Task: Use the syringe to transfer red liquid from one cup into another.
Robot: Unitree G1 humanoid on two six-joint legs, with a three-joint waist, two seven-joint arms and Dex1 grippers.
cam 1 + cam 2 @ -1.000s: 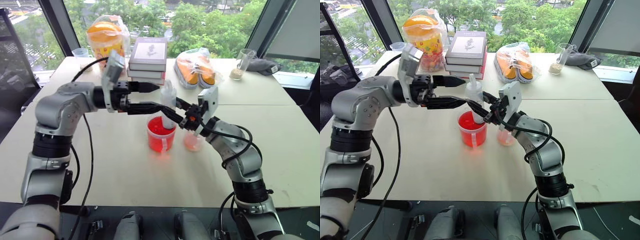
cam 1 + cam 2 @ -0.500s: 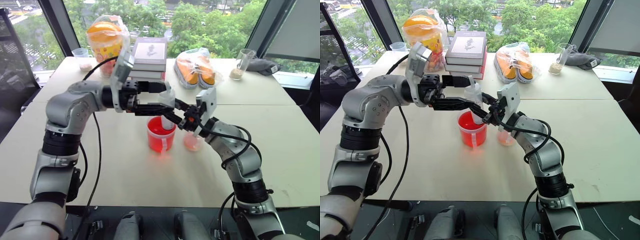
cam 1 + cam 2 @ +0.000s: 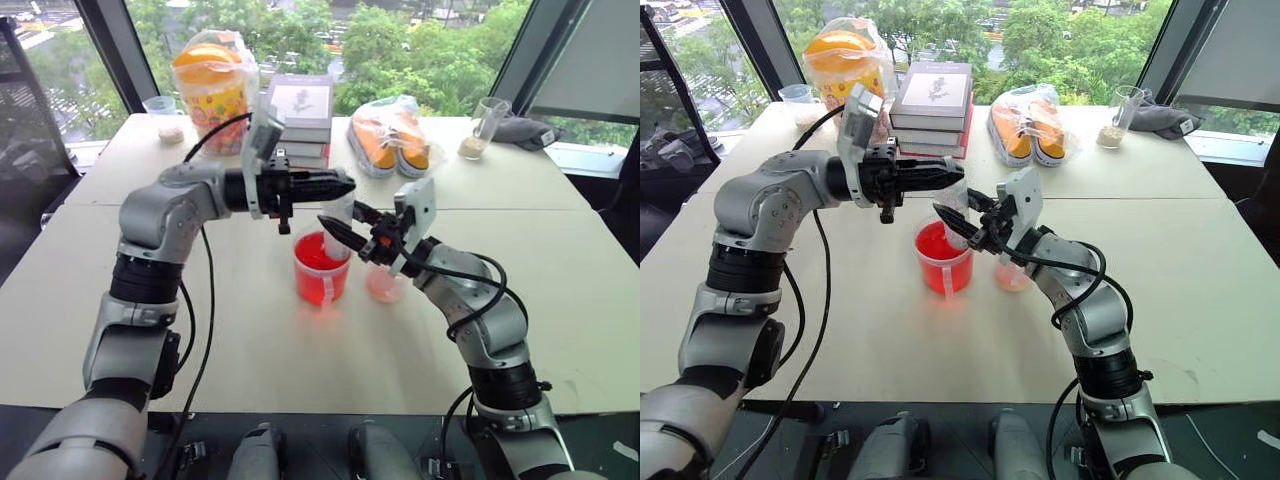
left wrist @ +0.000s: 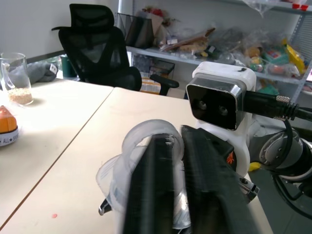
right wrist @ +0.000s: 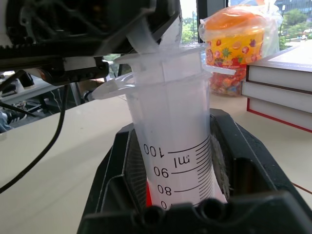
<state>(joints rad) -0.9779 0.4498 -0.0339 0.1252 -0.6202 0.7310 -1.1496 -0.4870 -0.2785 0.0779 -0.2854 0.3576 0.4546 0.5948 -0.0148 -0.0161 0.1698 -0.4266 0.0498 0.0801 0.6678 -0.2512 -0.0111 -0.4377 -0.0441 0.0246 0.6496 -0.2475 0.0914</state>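
Syringe (image 5: 170,131): clear, slightly frosted plastic w/ black printed scale. Larger cup (image 3: 322,270): glossy see-through plastic, red liquid (image 3: 318,254) inside. Smaller cup (image 3: 386,284): clear plastic, pale pink. Bench (image 3: 560,250): matt cream, smooth. Left gripper (image 3: 340,184) & right gripper (image 3: 330,226): matt black plastic. Books (image 3: 298,105): matt paper covers. Shoes (image 3: 392,135) in crinkly glossy plastic wrap.

Left gripper (image 3: 338,184) and right gripper (image 3: 330,228): jaws closed, arms converging

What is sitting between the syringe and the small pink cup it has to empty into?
The large red cup's wall and the right pincer. The syringe, held in the right pincer over the large red cup, has the small pink cup right beside it on the table; the right arm itself hangs above that cup.
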